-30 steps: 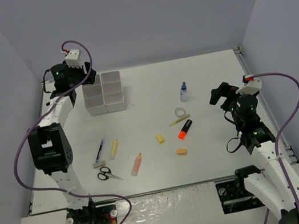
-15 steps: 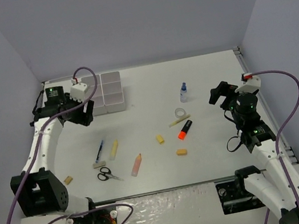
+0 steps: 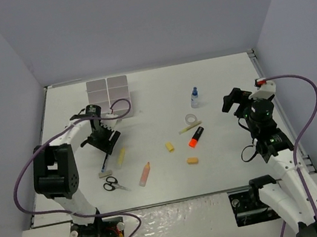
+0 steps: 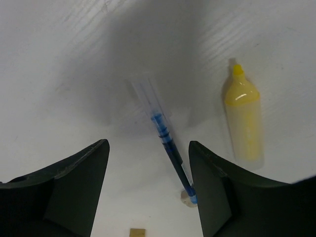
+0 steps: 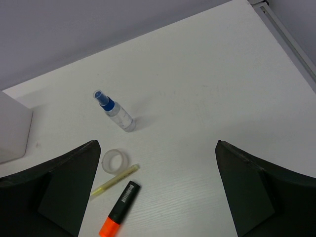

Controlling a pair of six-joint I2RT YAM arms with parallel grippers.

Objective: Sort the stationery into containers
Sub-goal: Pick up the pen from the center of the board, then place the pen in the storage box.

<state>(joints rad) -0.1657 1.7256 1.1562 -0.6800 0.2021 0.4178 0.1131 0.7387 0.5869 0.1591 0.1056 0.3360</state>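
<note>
left claw released, poised over blue pen on bench, yellow marker just right of it; right claw released wide.

Matt white tabletop with faint grain, clear plastic pen, glossy yellow plastic highlighter, transparent plastic spray bottle, translucent tape roll.

I worked in a lab test cell. Plain grey walls boxed in a white table, and my two arms were bolted at its near edge.
</note>
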